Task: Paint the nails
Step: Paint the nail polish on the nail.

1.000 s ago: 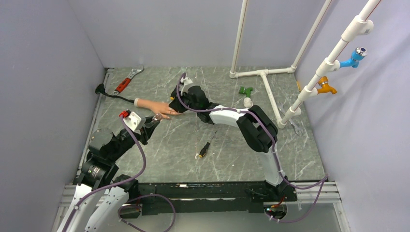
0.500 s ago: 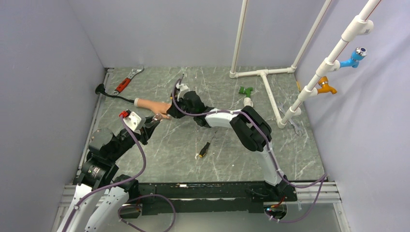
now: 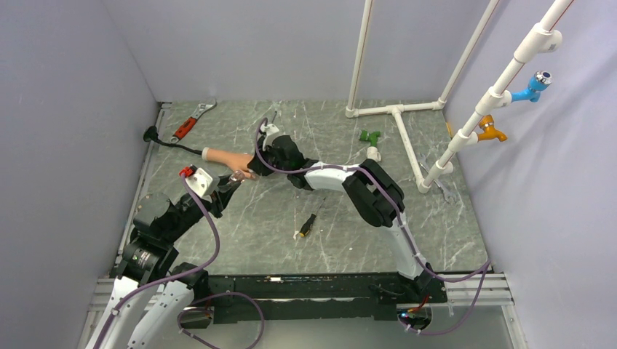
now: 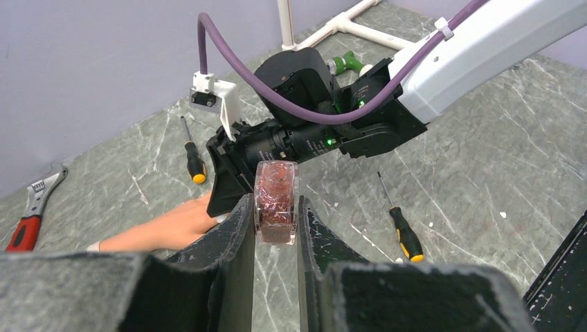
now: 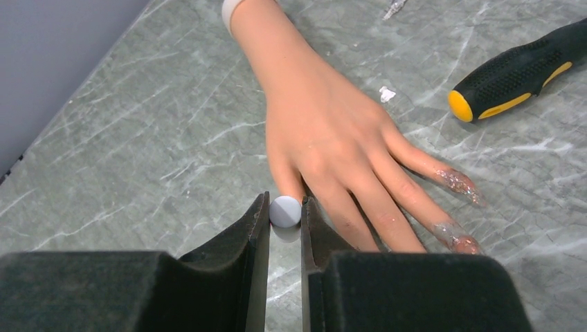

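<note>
The flesh-coloured mannequin hand with a white cuff lies flat on the table, fingers pointing right. In the right wrist view the hand fills the middle, and two nails carry glittery polish. My right gripper is shut on a small round grey-white brush cap, held just over the thumb-side fingers; from above it covers the fingertips. My left gripper is shut on a clear bottle of red glitter polish, held just in front of the hand.
A black-and-yellow screwdriver lies mid-table and another beside the hand. A red-handled wrench and a black plug lie at the back left. White pipes and a green fitting stand at the back right.
My right gripper has moved left, over the mannequin hand's fingers. My left gripper and the bottle have stayed in place.
</note>
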